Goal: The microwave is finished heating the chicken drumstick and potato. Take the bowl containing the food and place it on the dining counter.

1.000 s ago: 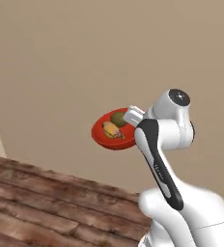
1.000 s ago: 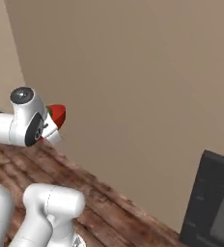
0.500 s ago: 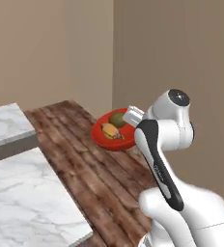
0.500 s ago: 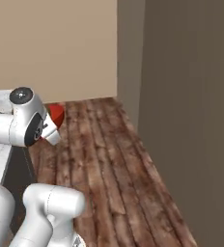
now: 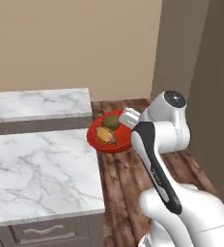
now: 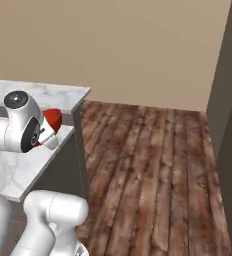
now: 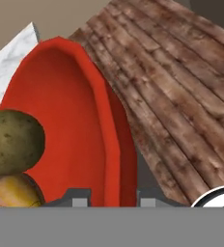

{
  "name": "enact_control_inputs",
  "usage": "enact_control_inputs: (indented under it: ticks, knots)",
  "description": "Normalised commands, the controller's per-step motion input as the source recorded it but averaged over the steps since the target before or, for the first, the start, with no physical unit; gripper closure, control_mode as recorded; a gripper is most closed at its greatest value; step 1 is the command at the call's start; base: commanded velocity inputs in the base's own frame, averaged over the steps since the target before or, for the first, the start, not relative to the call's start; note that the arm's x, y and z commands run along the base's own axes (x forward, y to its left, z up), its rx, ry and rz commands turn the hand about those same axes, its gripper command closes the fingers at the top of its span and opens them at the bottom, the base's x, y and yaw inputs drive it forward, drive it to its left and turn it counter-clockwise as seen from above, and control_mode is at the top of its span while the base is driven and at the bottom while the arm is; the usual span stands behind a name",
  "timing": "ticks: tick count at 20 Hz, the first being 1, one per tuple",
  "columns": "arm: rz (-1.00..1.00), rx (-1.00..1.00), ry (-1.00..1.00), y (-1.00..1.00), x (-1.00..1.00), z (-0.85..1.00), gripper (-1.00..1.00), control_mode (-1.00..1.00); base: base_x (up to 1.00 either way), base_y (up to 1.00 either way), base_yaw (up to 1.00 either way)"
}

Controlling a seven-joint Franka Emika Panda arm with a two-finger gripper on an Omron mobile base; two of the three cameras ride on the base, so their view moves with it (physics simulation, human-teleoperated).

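Midway through the carry, the end effector (image 7: 106, 197), apparently clamped on the rim of the bowl (image 5: 110, 135), holds it with potato (image 5: 111, 122) and drumstick (image 5: 105, 136) aloft beside the marble worktop (image 5: 36, 169), arm folded close; next, reach over and lower it.

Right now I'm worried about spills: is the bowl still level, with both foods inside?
Not level: the bowl hangs tilted in the gripper, with the potato and drumstick resting inside.
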Motion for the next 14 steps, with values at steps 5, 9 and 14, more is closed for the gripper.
enact_control_inputs:
  ticks: [5, 9, 14]
  knots:
    - [0.0, 0.0, 0.0, 0.0, 0.0, 0.0, 1.0, 1.0, 0.1, -0.3, 0.66]
    - [0.0, 0.0, 0.0, 0.0, 0.0, 0.0, 1.0, 1.0, 0.11, -0.57, 0.46]
    - [0.0, 0.0, 0.0, 0.0, 0.0, 0.0, 1.0, 1.0, 0.27, -0.96, 0.35]
